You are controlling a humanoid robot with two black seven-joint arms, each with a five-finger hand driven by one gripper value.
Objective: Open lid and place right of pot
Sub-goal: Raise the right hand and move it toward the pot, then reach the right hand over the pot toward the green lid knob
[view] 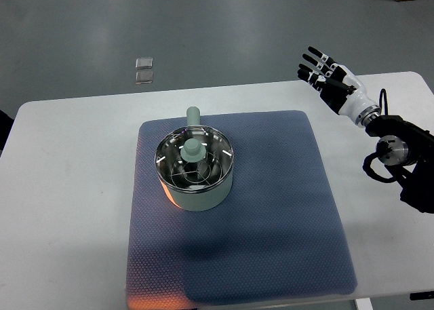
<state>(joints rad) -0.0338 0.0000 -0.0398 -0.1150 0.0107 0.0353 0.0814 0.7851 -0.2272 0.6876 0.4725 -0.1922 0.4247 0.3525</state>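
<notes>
A pale green pot (195,181) stands on a blue-grey mat (271,208), left of the mat's middle. Its glass lid (203,162) sits on the pot, with a pale green knob (192,149) in the middle. The pot's handle (192,114) points toward the far side. My right hand (319,69) is raised over the table's far right corner, fingers spread, holding nothing. It is well to the right of the pot and apart from it. Only a dark sliver of the left arm shows, at the left edge.
The mat lies on a white table (68,188). The mat's right half is bare. Two small clear squares (144,70) lie on the grey floor beyond the table's far edge. My right forearm (397,147) hangs over the table's right edge.
</notes>
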